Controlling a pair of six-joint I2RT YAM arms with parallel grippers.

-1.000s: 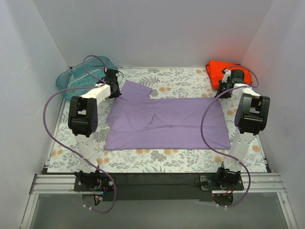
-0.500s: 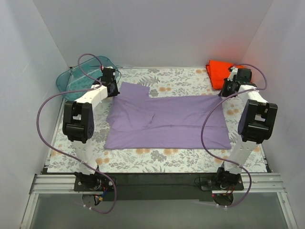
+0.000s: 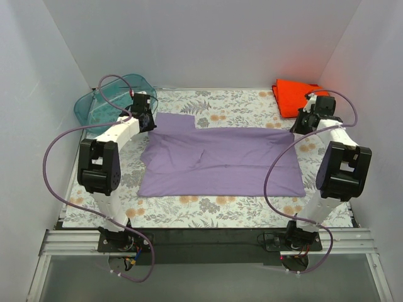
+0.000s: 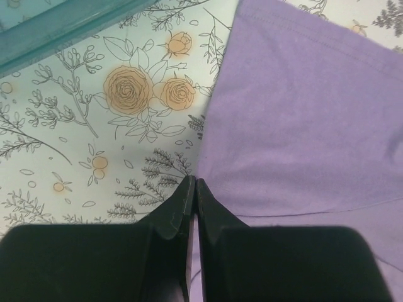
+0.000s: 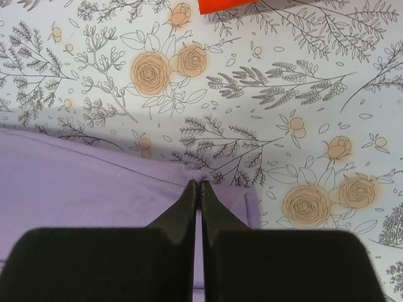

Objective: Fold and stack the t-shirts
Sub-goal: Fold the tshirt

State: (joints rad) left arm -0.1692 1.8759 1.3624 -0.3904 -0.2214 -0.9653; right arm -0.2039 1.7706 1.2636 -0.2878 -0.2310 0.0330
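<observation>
Both arms have risen since a second ago, lifting the lavender shirt (image 3: 220, 160) by its far edge. The left gripper (image 4: 194, 182) and right gripper (image 5: 197, 184) each have jaws pressed together on a far edge of that cloth, which spreads between the two pairs of jaws; the orange-red shirt (image 3: 293, 94) lies folded ahead of the right jaws. Light and limp, the lavender cloth wants pinching at hem corners, both sides moved together.

A lavender t-shirt (image 3: 220, 163), an orange-red t-shirt (image 3: 293, 94), flower-printed tablecloth (image 3: 233, 104) (teal tub (image 3: 85, 107)).
</observation>
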